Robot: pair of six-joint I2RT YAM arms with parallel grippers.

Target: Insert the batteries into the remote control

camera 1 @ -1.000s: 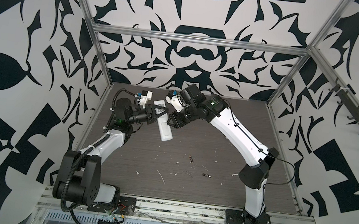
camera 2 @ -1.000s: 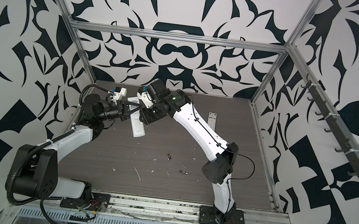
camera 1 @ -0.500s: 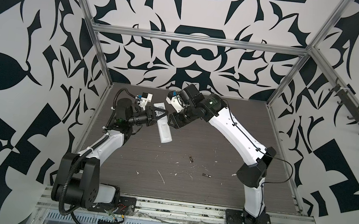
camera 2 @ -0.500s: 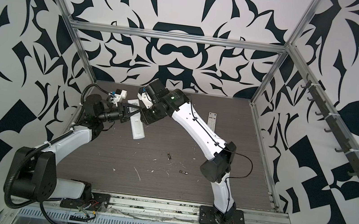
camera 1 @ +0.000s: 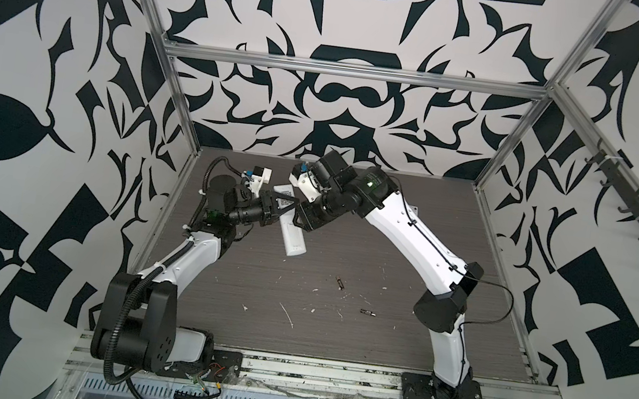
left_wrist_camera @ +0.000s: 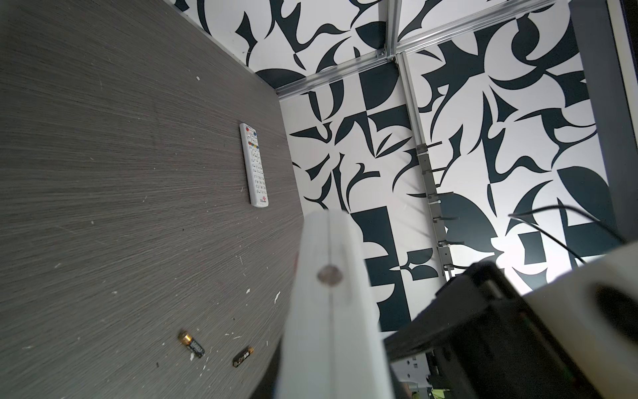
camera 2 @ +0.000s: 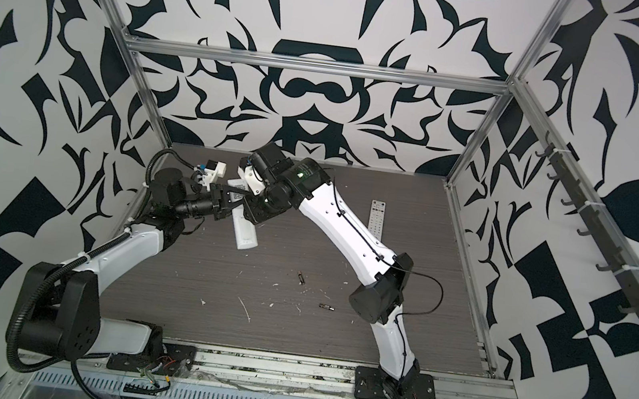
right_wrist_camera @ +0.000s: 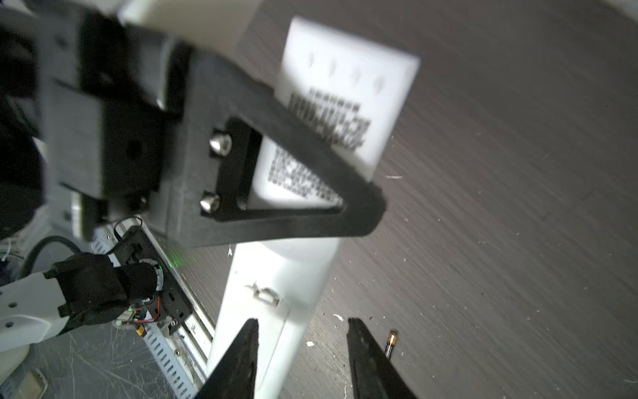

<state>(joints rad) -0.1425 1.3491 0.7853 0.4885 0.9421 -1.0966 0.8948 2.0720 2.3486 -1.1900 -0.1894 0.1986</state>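
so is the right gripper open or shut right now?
Open. In its wrist view the right gripper has its fingers well apart, clamping nothing; the held remote sits in the shut left gripper.

Both arms are made of white shells w/ black joints. On the left arm [camera 1: 193, 253] a black ribbed hose [camera 1: 120, 317] is carried near the shoulder block; along the right arm [camera 1: 410, 229] a thin black cable [camera 1: 511, 305] is looped at the elbow, and a green light [camera 1: 369, 182] is lit. Black triangular fingers [right_wrist_camera: 310, 153], fixed w/ two silver screws [right_wrist_camera: 220, 142], are seen on the left gripper [camera 1: 294, 203]. The right gripper [right_wrist_camera: 302, 323] fingers [right_wrist_camera: 238, 359] are black & pointed. The wrist cam mount [camera 1: 260, 174] is white.
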